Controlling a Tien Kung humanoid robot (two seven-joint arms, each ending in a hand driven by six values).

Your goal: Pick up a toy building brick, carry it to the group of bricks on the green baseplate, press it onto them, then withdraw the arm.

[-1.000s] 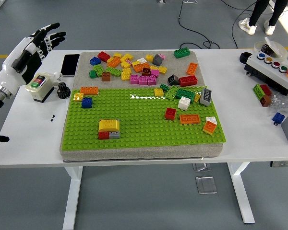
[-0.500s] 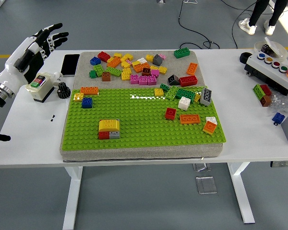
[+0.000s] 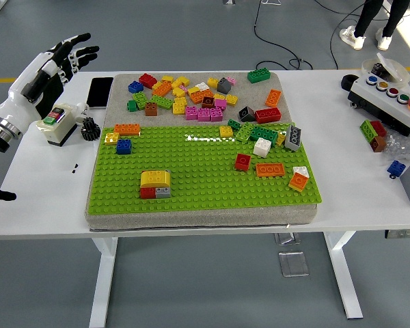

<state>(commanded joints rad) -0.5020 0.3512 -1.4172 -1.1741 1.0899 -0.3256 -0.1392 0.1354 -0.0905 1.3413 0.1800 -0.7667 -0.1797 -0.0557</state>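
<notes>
The green baseplate lies on a grey pad in the middle of the table. On its front left stands a small group of bricks: a yellow one on top of a red and a grey one. Several loose bricks in many colours lie on the pad behind the plate and along the plate's right side. My left hand hovers at the far left, above the table's left edge, fingers spread and holding nothing. My right hand is out of view.
A small white box with a red and green button and a black gear sit left of the pad, with a black phone behind them. A button console and a few bricks lie at the right.
My left hand has drifted slightly to the right and up. Nothing on the table has moved.
</notes>
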